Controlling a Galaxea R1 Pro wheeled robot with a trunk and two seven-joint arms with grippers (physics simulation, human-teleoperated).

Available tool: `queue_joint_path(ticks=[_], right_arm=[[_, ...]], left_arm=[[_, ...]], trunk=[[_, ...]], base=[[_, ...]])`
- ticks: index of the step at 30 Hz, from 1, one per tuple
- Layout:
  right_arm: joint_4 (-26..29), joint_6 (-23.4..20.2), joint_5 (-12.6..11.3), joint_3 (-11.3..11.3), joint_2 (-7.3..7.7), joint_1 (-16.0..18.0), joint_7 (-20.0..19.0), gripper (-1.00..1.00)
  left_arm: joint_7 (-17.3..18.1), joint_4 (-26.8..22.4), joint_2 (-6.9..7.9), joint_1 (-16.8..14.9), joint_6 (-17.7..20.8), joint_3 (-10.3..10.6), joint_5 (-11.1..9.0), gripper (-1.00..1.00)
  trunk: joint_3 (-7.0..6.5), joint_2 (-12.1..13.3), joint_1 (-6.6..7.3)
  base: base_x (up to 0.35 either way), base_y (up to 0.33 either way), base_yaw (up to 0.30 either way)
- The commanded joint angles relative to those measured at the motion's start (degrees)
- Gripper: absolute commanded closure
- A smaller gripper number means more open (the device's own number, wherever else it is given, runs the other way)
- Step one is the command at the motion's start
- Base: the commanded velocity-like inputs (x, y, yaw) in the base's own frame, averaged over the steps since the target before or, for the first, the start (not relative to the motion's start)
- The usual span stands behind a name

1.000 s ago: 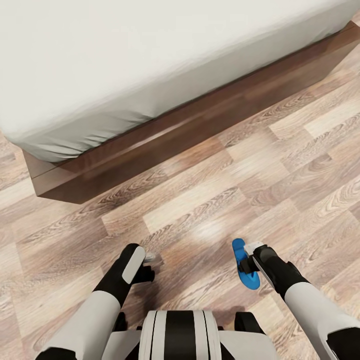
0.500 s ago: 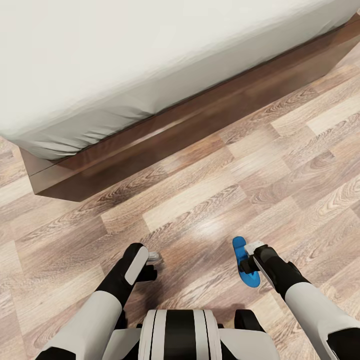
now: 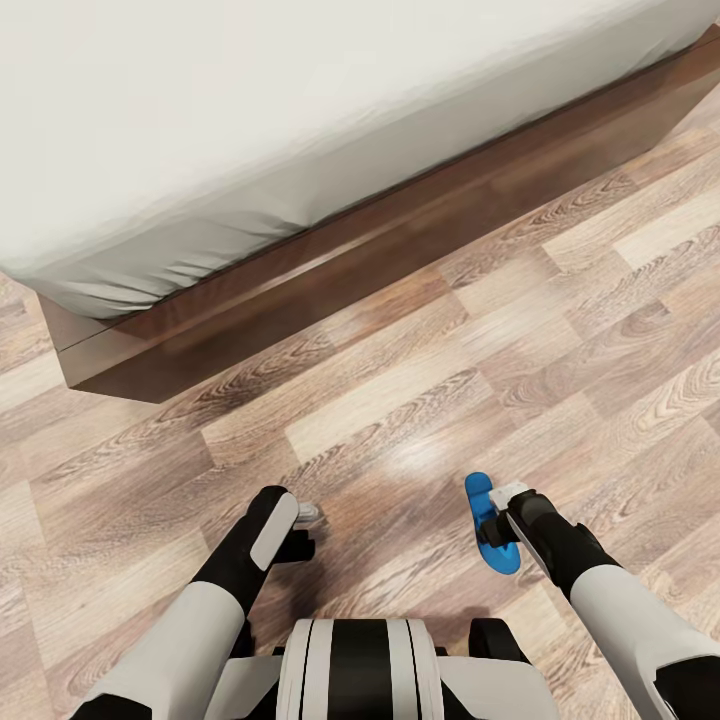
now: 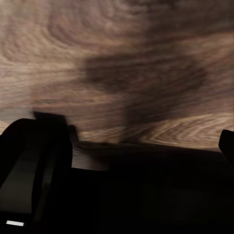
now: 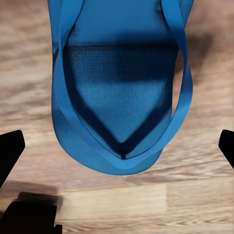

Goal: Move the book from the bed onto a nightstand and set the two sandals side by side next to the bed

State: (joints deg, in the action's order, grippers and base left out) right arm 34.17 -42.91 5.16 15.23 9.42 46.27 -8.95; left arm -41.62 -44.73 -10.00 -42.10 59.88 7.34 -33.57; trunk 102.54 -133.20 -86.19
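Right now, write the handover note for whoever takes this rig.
Left gripper: jaws open, nothing between them, low over the brown wood-plank floor.
Right gripper: jaws open wide, straddling a bright blue flip-flop sandal without gripping it.
The sandal is on the robot's right, a short way out from the long side of the large low bed with an off-white mattress.
Done: nothing confirmed as placed.
Left: set both sandals side by side by the bed; move the book to a nightstand.

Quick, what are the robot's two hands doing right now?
Left hand: open, holding nothing.
Right hand: open, with the bright blue flip-flop sandal between its fingers, not gripping it.
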Motion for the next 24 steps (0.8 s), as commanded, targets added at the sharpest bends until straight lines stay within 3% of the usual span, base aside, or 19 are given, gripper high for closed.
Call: queue_joint_path(ticks=[1, 13, 24], right_arm=[[0.12, -0.25, 0.55, 0.25, 0.08, 0.01, -0.41, -1.0], [0.17, -0.25, 0.55, 0.23, 0.15, -0.03, -0.37, -1.0], [0.19, -0.26, 0.55, 0.11, 0.27, -0.04, -0.37, -1.0]], left_arm=[[-0.55, -0.06, 0.0, -0.01, 0.12, 0.08, -0.53, -1.0], [-0.47, -0.09, 0.0, 0.0, 0.12, 0.12, -0.53, -1.0], [-0.43, -0.09, 0.0, 0.0, 0.12, 0.12, -0.58, -1.0]], trunk=[[0.03, -0.01, 0.01], [0.04, -0.01, 0.01], [0.04, -0.01, 0.01]], base=[[0.0, 0.0, 0.0], [0.0, -0.027, 0.0], [0.0, -0.188, 0.0]])
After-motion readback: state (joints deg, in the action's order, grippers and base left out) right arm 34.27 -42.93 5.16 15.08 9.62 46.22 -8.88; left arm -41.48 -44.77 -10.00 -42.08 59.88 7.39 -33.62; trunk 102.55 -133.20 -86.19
